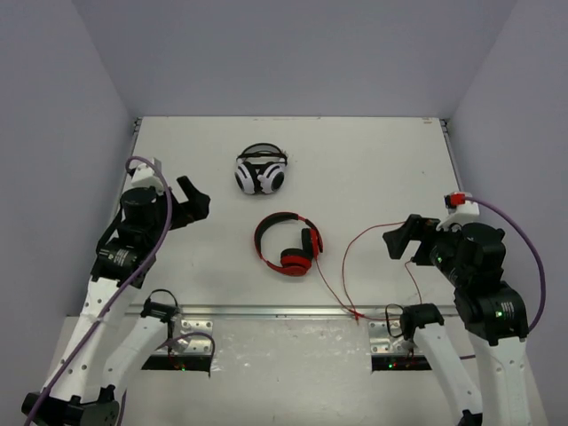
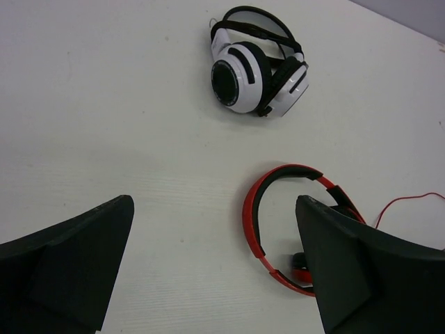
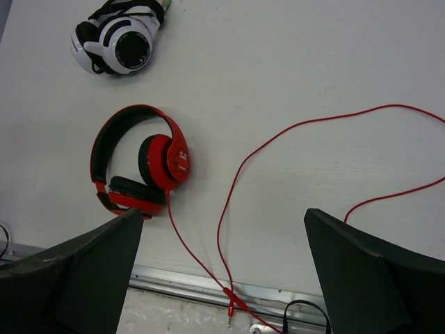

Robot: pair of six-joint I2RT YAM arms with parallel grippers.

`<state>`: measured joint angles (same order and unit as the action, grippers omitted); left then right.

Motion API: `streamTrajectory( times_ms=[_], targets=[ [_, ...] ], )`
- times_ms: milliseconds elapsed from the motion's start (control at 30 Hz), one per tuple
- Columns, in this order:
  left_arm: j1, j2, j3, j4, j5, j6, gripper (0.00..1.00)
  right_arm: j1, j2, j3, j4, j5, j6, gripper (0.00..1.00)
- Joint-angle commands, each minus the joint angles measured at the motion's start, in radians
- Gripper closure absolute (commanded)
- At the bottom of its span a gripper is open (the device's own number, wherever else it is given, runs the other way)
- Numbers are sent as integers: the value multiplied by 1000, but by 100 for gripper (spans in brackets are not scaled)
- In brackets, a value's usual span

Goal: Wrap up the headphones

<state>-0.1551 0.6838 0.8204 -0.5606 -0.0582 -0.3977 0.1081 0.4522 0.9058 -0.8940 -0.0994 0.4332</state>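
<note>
Left gripper (image 1: 197, 199) hangs spread wide and empty to the left of the headphones (image 1: 286, 244); right gripper (image 1: 397, 240), just as wide and empty, hangs to their right. On the white worktop (image 1: 355, 160) the red pair lies flat, with white-and-black headphones (image 1: 262, 170) just beyond it. From the headphones a thin red cable (image 1: 343, 257) trails loose rightward, looping toward the right gripper.

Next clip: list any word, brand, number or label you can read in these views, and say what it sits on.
No text can be read in any of the three views.
red headphones: no lettering or logo is legible on the headband or ear cups.
white-and-black headphones: no brand or number can be made out; any marking is too small to read.
</note>
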Motion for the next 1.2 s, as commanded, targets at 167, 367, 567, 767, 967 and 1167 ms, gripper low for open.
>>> streamTrajectory(
  times_ms=[167, 367, 567, 767, 967, 1167],
  targets=[
    [9, 169, -75, 149, 193, 0, 0, 12, -7, -48, 87, -143, -45, 1],
    [-47, 543, 69, 70, 183, 45, 0, 12, 45, -61, 92, -192, -33, 1],
    [-339, 722, 250, 79, -16, 2, 0, 12, 45, -87, 165, -312, 13, 1],
    [-414, 986, 353, 125, -31, 66, 1, 12, 25, -96, 139, -361, -2, 1],
    [-416, 1149, 434, 62, -130, 88, 13, 12, -21, -114, 118, -338, -22, 1],
    [-416, 1183, 379, 85, -71, 115, 34, 12, -35, -142, 142, -353, -17, 1]
  ],
)
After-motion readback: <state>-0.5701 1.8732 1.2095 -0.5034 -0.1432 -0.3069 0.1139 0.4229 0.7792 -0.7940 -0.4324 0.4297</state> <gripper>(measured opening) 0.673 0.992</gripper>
